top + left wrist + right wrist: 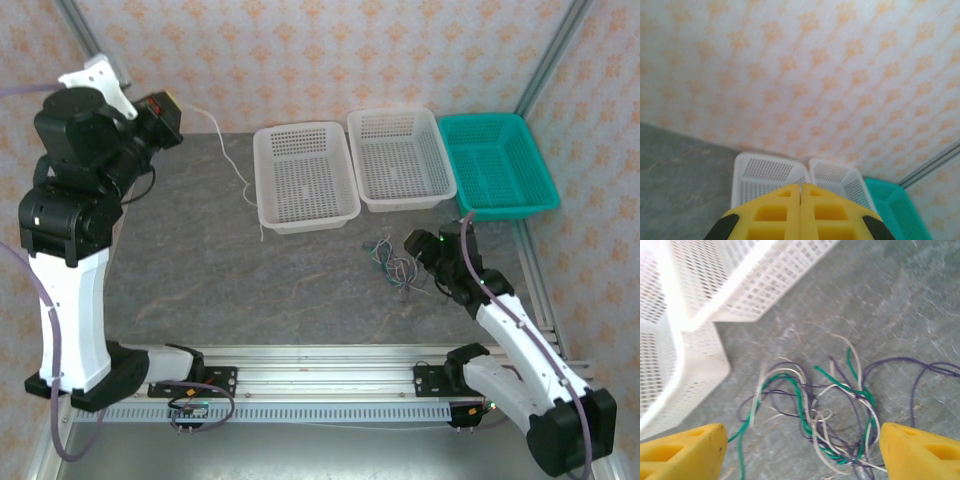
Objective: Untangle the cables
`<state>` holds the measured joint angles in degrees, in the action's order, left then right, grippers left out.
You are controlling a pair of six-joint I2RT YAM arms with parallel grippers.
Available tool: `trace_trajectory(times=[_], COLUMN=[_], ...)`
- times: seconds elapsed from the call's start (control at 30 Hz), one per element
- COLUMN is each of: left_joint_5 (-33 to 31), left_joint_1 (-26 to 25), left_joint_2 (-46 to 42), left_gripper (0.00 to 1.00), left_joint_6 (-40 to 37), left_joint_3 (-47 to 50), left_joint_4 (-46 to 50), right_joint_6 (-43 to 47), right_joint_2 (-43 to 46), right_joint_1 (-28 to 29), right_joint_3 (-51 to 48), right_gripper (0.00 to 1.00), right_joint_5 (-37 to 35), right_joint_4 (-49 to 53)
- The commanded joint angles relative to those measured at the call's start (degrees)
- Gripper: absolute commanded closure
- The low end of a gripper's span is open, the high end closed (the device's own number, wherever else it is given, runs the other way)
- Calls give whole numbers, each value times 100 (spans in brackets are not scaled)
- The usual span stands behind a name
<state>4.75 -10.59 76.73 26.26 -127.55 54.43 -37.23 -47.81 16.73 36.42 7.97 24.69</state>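
The cables (395, 262) lie in a loose tangle of green, white-grey and dark purple strands on the grey table, just in front of the baskets. My right gripper (416, 246) hovers right beside the tangle. In the right wrist view the cables (825, 405) spread between my right gripper (800, 445), whose yellow fingers (685, 452) stand wide apart and open, holding nothing. My left gripper (165, 112) is raised high at the back left; its jaws (800, 187) are shut. A single thin white cable (240, 175) runs from near it down onto the table; whether it is held I cannot tell.
Three baskets stand in a row at the back: a white one (306, 224), a second white one (405, 203) and a teal one (510, 208). The two white baskets (755, 285) sit close behind the tangle. An aluminium rail (320, 355) borders the near edge.
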Motion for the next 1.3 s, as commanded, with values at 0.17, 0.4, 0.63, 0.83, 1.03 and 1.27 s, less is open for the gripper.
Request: trace_trajectory(times=[0.17, 0.4, 0.63, 0.83, 1.03, 1.27], left_joint_5=[1358, 1831, 1008, 322, 1134, 787], left_joint_1=[39, 39, 31, 31, -100, -746], left_joint_2=[1732, 2725, 3196, 3027, 2967, 2649], left_gripper=[100, 100, 100, 100, 95, 46], left_joint_6=[305, 683, 117, -457, -326, -675], left_joint_3=[-2087, -2352, -1988, 52, 1634, 1788], left_joint_4=[-790, -1491, -829, -1039, -1712, -1741], right_joint_6=[88, 74, 49, 82, 63, 170], right_joint_2=[30, -106, -145, -207, -218, -223], right_joint_1=[5, 6, 6, 5, 6, 6], right_joint_3=[245, 166, 84, 165, 178, 261], right_gripper=[17, 17, 17, 17, 18, 18], right_joint_5=[213, 255, 246, 315, 426, 621], right_joint_4=[122, -22, -139, -78, -44, 59])
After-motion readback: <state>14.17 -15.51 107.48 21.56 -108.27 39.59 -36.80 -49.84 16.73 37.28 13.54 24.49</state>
